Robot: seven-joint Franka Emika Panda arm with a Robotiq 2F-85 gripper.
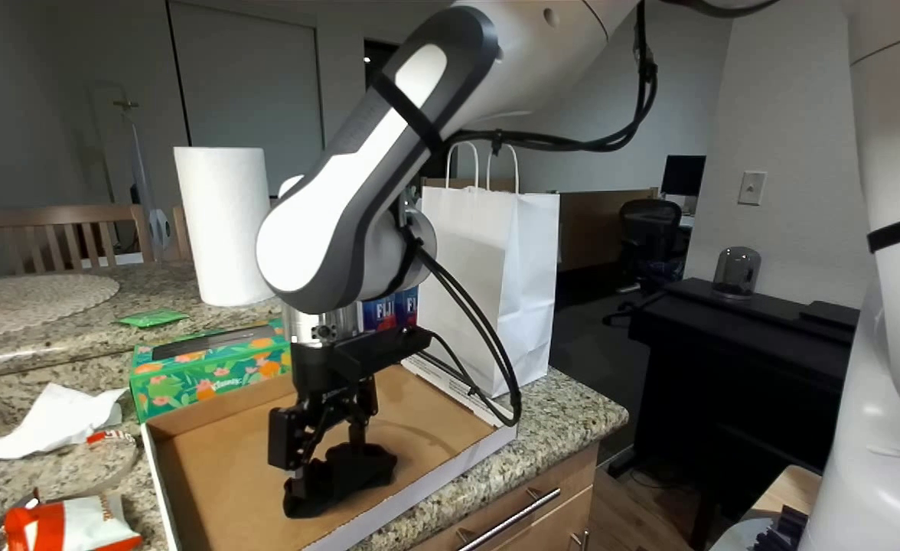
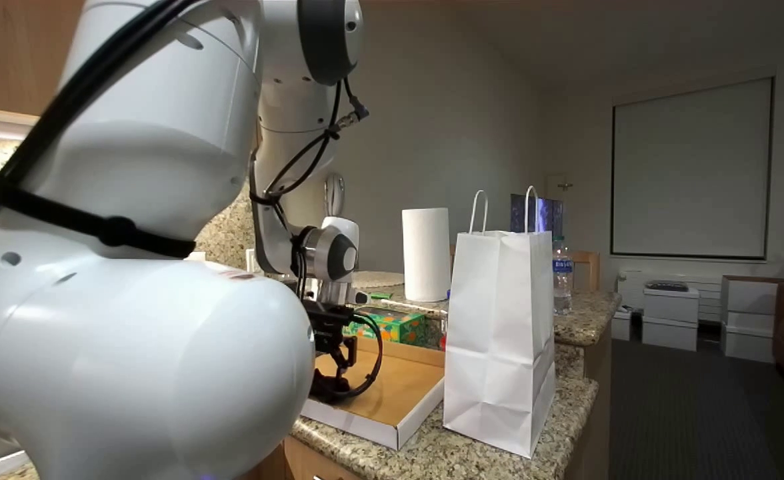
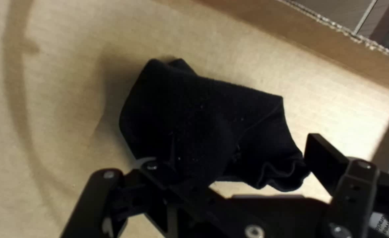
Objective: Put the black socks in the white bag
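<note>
The socks (image 3: 197, 122) are lying in a dark, crumpled heap on the brown floor of the tray (image 1: 220, 467), right under the claw (image 1: 330, 471). The claw is pointing down with its jaws standing wide apart. In the wrist view the heap is lying between the two fingers (image 3: 325, 162) and spreading out past their tips; one finger is overlapping its edge, the other is sitting just beside a corner of it. Black is meeting black there, so it is hard to tell whether either finger is touching the cloth.

The bag (image 2: 495, 333) is standing upright on the worktop (image 2: 573, 401), just beside the tray in both exterior views, and the socks are resting outside it. In an exterior view a tissue box (image 1: 213, 375) is lying along the tray and the paper roll (image 1: 224, 229) is standing on the ledge (image 1: 159, 283). A packet (image 1: 75, 524) and a crumpled tissue (image 1: 48, 425) are lying on the worktop beside the tray.
</note>
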